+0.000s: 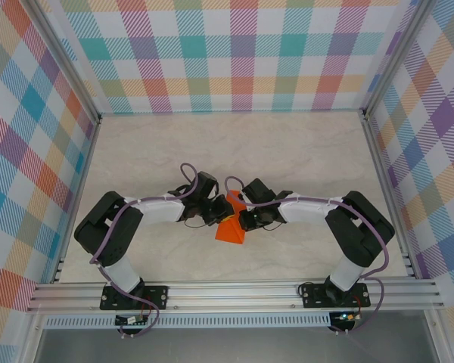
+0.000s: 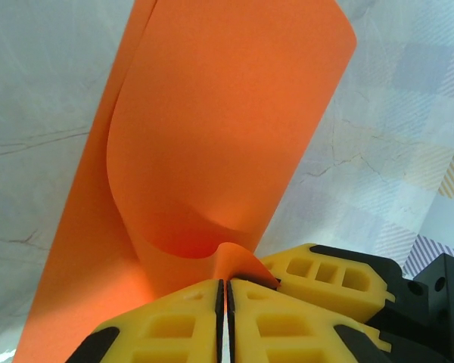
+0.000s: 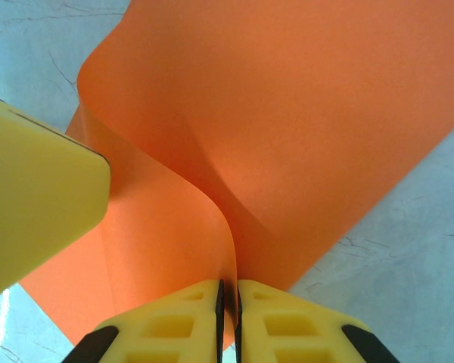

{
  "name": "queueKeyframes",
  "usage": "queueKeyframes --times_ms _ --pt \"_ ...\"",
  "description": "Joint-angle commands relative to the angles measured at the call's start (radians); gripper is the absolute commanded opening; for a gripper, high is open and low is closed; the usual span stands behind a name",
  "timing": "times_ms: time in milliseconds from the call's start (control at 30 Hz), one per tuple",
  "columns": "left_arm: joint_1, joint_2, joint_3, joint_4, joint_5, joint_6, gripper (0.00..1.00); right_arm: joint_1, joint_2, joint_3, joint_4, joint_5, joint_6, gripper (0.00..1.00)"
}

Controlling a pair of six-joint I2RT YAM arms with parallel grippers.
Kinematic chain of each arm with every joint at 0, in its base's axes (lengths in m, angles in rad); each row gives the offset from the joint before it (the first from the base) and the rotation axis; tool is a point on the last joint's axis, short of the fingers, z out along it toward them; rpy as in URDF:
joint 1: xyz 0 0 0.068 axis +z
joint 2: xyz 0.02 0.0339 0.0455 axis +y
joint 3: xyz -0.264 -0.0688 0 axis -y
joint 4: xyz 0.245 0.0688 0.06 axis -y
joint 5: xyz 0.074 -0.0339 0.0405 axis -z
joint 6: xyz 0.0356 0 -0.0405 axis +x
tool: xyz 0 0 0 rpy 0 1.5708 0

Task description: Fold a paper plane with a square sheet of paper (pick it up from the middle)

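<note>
the square sheet of paper (image 1: 231, 227) is resting on the table (image 1: 303, 151) in the middle of the workspace, between the two wrists. it is thin, matte, bright orange and plain. it is bent rather than flat. in the left wrist view the square sheet of paper (image 2: 212, 136) curls into a soft, rounded fold, with two layers showing at its top left edge. in the right wrist view the square sheet of paper (image 3: 310, 113) bows in an s-shaped curve with a faint dent near its middle.

the left gripper (image 1: 212, 215) (image 2: 225, 286) has its yellow, ribbed plastic jaws pressed together, pinching a small puckered peak of the paper. the right gripper (image 1: 247, 219) (image 3: 228, 286) likewise has its jaws closed on the sheet's lower edge. the two grips are very near each other. a yellow finger (image 3: 38, 197) of the left gripper sits just beside the paper.

the table is pale with a marbled, veined pattern. pastel plaid walls (image 1: 242, 53) enclose it, aluminium rails (image 1: 234, 291) run along the near edge, and purple cables (image 1: 183, 171) loop over the arms.
</note>
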Motion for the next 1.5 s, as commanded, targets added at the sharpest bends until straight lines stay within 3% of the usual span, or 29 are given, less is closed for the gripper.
queueKeyframes --times_ms 0,633,867,1067,1167,1367,1467 --pt "-0.013 0.019 -0.011 0.034 0.033 -0.011 0.13 -0.004 0.023 -0.007 0.007 0.011 0.005 0.14" --pt "-0.018 0.102 -0.022 -0.005 -0.01 0.027 0.12 -0.006 0.022 -0.004 0.003 0.014 0.007 0.15" --pt "-0.019 0.118 -0.051 0.001 -0.029 0.032 0.11 -0.006 -0.059 0.017 -0.046 0.021 0.048 0.32" --pt "-0.019 0.121 -0.053 -0.001 -0.03 0.04 0.11 -0.008 -0.184 -0.016 -0.051 -0.027 0.135 0.39" --pt "-0.019 0.123 -0.051 0.002 -0.029 0.044 0.11 -0.008 -0.21 -0.037 -0.016 -0.111 0.196 0.33" --pt "-0.019 0.131 -0.046 0.006 -0.024 0.045 0.11 -0.008 -0.169 -0.053 0.055 -0.272 0.297 0.11" --pt "-0.021 0.131 -0.048 0.007 -0.024 0.044 0.11 -0.008 -0.128 -0.068 0.096 -0.303 0.337 0.09"
